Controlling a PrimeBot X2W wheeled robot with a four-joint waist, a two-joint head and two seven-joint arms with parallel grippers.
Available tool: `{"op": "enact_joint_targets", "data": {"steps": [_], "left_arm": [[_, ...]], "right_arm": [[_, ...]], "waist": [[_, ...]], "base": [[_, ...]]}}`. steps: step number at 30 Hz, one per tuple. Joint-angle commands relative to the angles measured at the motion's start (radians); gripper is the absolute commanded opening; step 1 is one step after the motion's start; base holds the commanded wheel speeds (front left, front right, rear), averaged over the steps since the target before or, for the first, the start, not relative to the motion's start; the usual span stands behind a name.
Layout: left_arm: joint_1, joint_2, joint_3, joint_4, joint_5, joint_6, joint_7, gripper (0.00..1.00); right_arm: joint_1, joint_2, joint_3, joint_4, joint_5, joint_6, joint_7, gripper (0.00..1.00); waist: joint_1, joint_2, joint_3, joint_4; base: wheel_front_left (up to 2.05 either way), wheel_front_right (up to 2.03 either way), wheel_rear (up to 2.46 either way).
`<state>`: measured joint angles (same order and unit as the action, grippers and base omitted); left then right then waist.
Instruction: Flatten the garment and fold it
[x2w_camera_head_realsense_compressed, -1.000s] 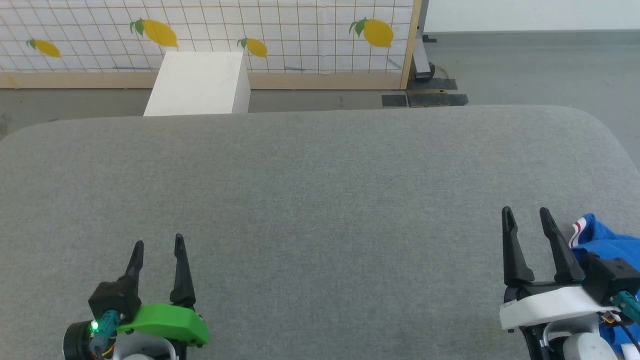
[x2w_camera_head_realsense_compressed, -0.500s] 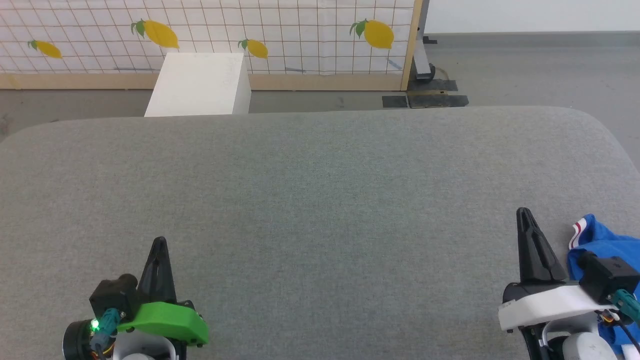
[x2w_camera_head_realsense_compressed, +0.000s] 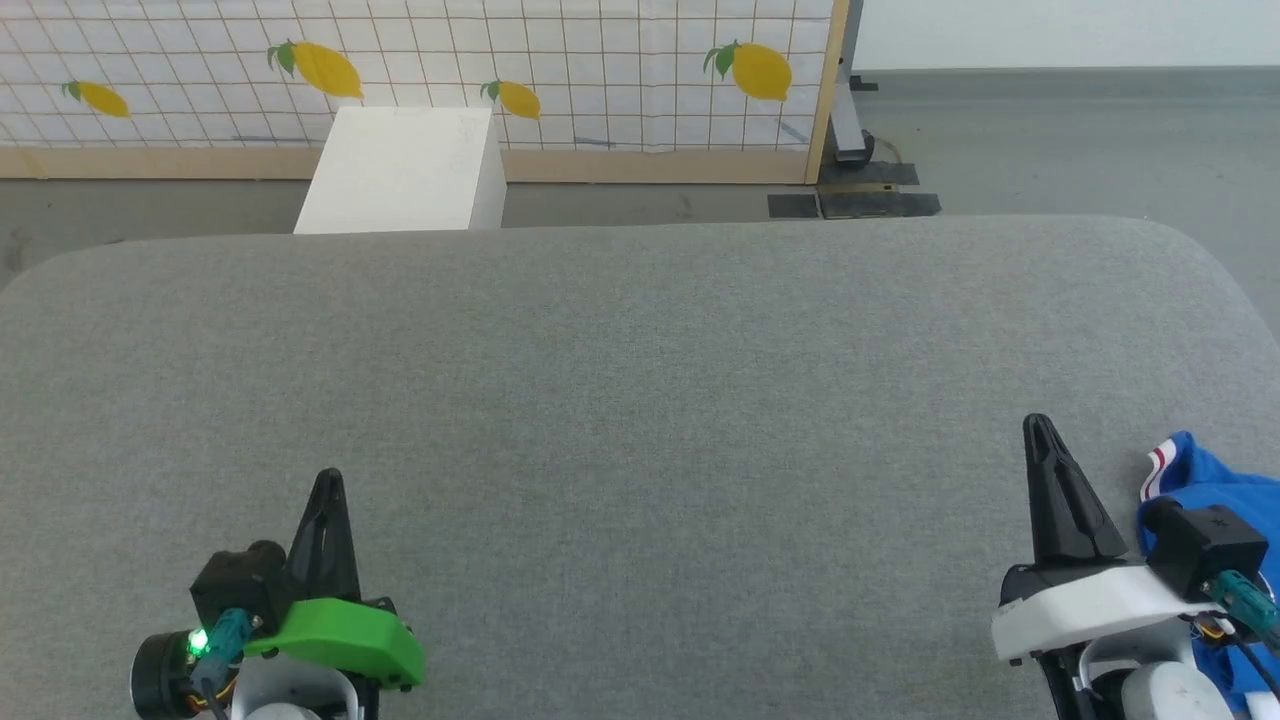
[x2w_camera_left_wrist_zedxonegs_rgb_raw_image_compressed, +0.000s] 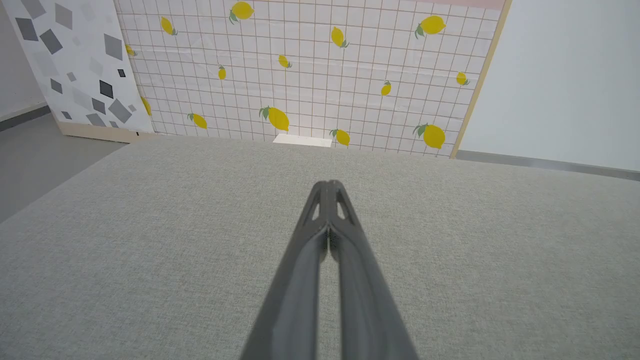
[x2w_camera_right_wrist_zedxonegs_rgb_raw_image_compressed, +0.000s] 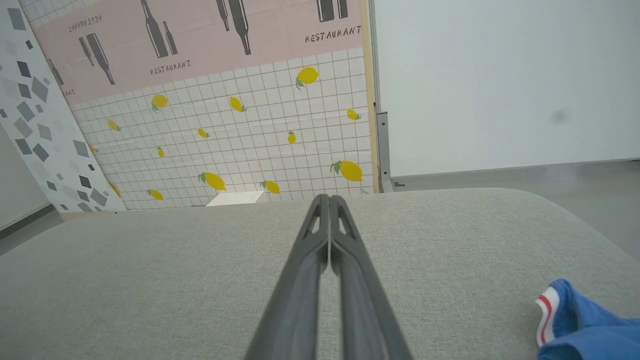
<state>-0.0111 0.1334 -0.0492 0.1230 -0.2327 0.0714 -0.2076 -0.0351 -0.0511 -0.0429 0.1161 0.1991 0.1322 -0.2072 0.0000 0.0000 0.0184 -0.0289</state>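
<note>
Left gripper (x2w_camera_head_realsense_compressed: 328, 480) and right gripper (x2w_camera_head_realsense_compressed: 1040, 425) each have their two dark fingers pressed together into a single point, pinching nothing. Both are held low over the grey padded surface (x2w_camera_head_realsense_compressed: 640, 360), fingers pointing away from the robot toward the lemon-print panel (x2w_camera_head_realsense_compressed: 600, 60). The left one sits on a green mount and the right on a white one, well apart from each other. The fingertips do not touch the surface below.

The garment (x2w_camera_head_realsense_compressed: 1230, 480) lies crumpled just to the right of the right gripper, beside its finger bases and wrist. Only a bunched blue fold with a white, red-striped edge shows. The rest is cut off by the picture edge and partly hidden behind the black camera housing on that wrist, so no lettering can be made out. From the left gripper it lies far off to the right. Ahead of the left gripper, beyond the surface's far edge, stands a white box (x2w_camera_head_realsense_compressed: 405, 170).
</note>
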Motion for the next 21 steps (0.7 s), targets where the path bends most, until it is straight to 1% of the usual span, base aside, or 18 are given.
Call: {"op": "enact_joint_targets", "data": {"steps": [1, 21], "left_arm": [[0.002, -0.006, 0.003, -0.006, 0.01, -0.006, 0.006, 0.0], [0.004, -0.023, 0.013, -0.031, 0.059, -0.02, 0.05, 0.0]], "right_arm": [[0.007, 0.0, 0.002, -0.008, -0.01, 0.0, 0.006, 0.0], [0.014, 0.0, 0.011, -0.032, -0.052, -0.001, 0.05, 0.0]], "waist": [[0.0, 0.0, 0.0, 0.0], [0.0, 0.0, -0.004, 0.007]], "base": [[0.0, 0.0, 0.0], [0.0, 0.0, 0.0]]}}
